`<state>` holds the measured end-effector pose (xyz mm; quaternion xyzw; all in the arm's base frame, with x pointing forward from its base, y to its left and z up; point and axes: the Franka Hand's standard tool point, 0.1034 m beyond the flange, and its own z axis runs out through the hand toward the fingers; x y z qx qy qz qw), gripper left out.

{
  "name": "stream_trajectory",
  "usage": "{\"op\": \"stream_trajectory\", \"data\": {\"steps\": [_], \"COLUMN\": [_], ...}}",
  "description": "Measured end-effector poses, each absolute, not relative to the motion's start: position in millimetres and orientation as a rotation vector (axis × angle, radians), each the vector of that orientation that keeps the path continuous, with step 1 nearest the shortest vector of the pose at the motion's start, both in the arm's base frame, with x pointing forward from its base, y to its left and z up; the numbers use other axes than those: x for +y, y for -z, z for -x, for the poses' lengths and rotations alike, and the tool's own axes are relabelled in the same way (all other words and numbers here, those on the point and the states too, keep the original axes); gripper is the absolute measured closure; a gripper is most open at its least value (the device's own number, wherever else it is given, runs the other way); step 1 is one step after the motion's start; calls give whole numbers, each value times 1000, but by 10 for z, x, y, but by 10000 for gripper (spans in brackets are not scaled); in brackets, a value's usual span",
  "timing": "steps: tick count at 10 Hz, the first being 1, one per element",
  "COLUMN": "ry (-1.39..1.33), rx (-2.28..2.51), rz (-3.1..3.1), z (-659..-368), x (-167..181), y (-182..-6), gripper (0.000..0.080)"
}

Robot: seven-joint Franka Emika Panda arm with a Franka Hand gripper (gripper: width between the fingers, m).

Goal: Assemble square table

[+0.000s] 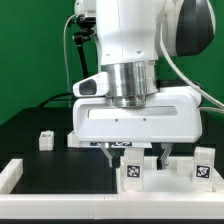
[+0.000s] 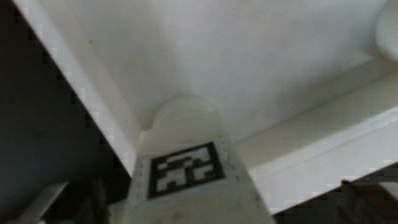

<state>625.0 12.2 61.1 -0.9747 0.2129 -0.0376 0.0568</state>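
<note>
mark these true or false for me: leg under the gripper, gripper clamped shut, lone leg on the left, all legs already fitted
1. A tagged white leg stands upright between the fingers of the gripper. True.
2. The gripper is clamped shut on that leg. False: the jaws stand open, with a gap on each side of the leg.
3. A small leg sits alone on the black table at the exterior view's left. True.
4. Every leg is already fixed to the square panel. False: the small leg stands loose on the table.
</note>
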Motion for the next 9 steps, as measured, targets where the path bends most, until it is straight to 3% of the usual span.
{"op": "stream_trajectory", "data": {"steps": [1, 2, 3, 6, 9], "ry": [112, 110, 99, 69, -158], "rx": [658, 680, 809, 1181, 1865], "rz": [2954, 2951, 2919, 2782, 2375], "z": [-6248, -6242, -6228, -6231, -6282], "x": [121, 102, 63, 62, 58], "y": [-607, -603, -594, -595, -598], "gripper": [411, 411, 514, 514, 514]}}
